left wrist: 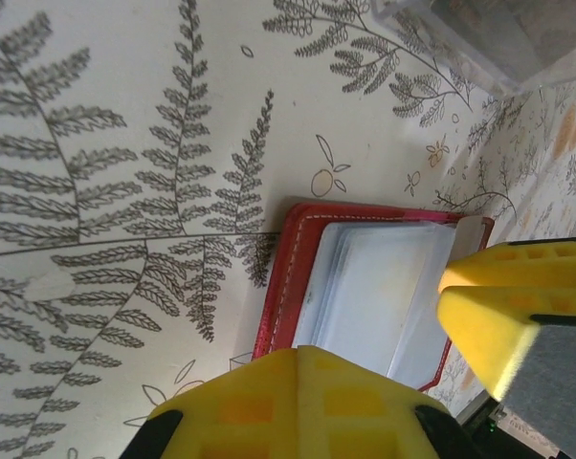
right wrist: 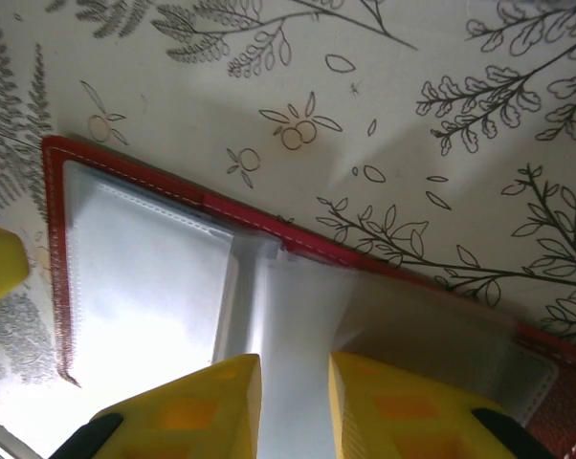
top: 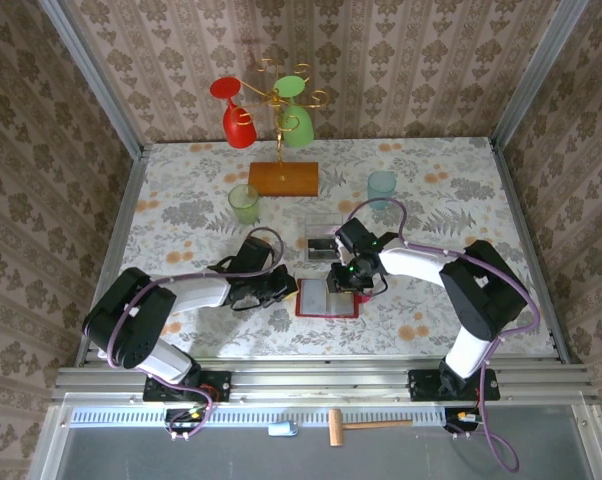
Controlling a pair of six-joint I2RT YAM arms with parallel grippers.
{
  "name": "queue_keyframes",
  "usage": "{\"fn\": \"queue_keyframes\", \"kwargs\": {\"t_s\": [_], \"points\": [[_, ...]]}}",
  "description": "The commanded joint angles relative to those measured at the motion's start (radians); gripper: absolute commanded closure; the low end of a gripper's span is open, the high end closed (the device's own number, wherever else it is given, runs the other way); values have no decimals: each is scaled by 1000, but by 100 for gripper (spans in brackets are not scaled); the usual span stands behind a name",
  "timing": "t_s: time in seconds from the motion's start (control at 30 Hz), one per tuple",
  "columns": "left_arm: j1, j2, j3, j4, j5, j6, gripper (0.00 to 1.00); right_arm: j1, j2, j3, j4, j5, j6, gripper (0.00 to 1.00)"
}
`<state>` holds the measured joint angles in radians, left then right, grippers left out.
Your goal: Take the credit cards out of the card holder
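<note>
Table (top: 431, 200) with a floral cloth is occupying most of the top view; the left arm (top: 181, 295) and the right arm (top: 451, 270) are reaching from the lower edge toward the centre of the frame; a wooden-based stand (top: 283, 178) is standing at upper centre; a clear box (top: 319, 240) is sitting just above centre; the card holder (top: 316, 298) is lying open and flat just below centre, directly under the clear box in the frame, with its red border outermost and its pale pockets facing up; the credit cards cannot be told apart inside those pockets. The left gripper (left wrist: 298, 397) is sitting at the bottom of the left wrist view, over the card holder's near edge, with its fingers pressed together; the right gripper (right wrist: 295, 382) is hovering over the pockets with its fingers narrowly apart; a pale translucent leaf of the card holder is lying between them; whether it is clamped cannot be told.
</note>
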<state>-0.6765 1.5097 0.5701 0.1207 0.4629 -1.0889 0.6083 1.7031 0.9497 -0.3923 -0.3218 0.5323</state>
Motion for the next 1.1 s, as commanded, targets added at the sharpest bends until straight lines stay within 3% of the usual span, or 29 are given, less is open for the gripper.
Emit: {"fn": "queue_keyframes", "kwargs": {"t_s": [0.0,0.4,0.83,1.07], "points": [[-13,-14,-16,22,16,-17,97,16,-61,2,-9,13,66,75],[-21,-12,-52,21,19,-25,98,83,-88,21,2,15,180,75],[-24,-2,-73,36,26,-28,98,134,-6,50,37,-49,293,71],[-23,1,-72,37,25,-29,99,162,44,86,64,-49,326,64]]}}
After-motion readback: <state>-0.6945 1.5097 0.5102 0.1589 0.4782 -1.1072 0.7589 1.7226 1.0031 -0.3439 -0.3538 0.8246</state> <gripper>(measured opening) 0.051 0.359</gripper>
